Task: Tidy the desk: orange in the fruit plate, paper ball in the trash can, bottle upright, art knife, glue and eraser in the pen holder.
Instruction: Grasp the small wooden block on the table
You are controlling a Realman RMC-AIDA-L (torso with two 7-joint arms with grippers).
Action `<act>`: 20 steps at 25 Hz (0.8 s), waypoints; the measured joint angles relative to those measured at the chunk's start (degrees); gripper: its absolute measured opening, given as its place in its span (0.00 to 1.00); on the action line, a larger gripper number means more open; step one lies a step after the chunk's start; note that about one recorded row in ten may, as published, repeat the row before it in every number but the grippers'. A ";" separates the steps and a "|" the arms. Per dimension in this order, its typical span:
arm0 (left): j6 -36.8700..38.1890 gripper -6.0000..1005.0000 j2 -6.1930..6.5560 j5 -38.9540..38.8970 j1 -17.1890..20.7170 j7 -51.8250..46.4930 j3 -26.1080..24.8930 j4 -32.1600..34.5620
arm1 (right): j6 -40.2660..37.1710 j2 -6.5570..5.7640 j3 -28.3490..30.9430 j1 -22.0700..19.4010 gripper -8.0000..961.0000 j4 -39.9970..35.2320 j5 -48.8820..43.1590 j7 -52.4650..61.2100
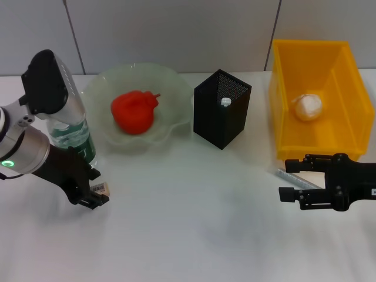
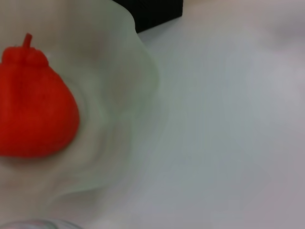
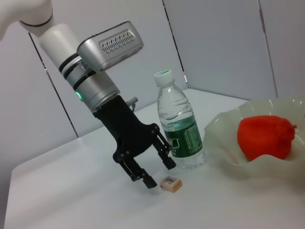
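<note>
**A:** What lies nearest on the plain white desk (image 1: 194, 235)?

**B:** The two black grippers. The left gripper (image 1: 94, 191) is angled down at the desk's left side, its fingers spread apart with nothing between them. A small tan eraser (image 1: 102, 188) with a barcode sticker lies on the desk at its fingertips; I cannot tell whether they touch it. The right gripper (image 1: 289, 178) hovers low at the right, fingers parted and empty.

**A:** Anything beside the right one?

**B:** A thin grey metallic rod (image 1: 296, 179) lies on the desk, partly under that gripper, just in front of the bright-yellow rectangular plastic trash can (image 1: 282, 106).

**A:** And further back?

**B:** The small clear plastic water bottle (image 3: 178, 124) stands upright behind the left gripper, just beside the pale-green wavy-rimmed glass fruit plate (image 1: 170, 97). Its green label carries white markings too small to read; the white cap has a green mark.

**A:** The rest?

**B:** The lumpy red-orange orange (image 1: 134, 111) sits in the plate. The tall square black wire-mesh pen holder (image 1: 220, 120) stands between plate and can, with a white-tipped item (image 1: 225, 101) showing inside. The white crumpled paper ball (image 1: 308, 107) rests in the can.
</note>
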 joint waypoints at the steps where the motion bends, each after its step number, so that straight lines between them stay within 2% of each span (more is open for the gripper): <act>1: -0.08 0.73 0.04 0.16 -0.01 -0.29 0.45 0.00 | 0.00 0.00 0.02 0.00 0.82 0.00 0.00 0.00; 3: -0.13 0.66 0.08 0.56 -0.01 -0.58 0.96 0.00 | 0.00 0.00 0.05 0.00 0.82 0.00 0.00 0.00; 11: -1.46 0.53 0.00 1.48 -0.10 -0.81 1.21 -0.05 | 0.00 0.00 0.06 0.00 0.82 0.00 0.00 0.00; 20: -2.50 0.50 0.01 1.77 -0.10 -1.44 2.83 -1.01 | 0.00 0.00 0.06 -0.08 0.82 -0.08 0.00 0.00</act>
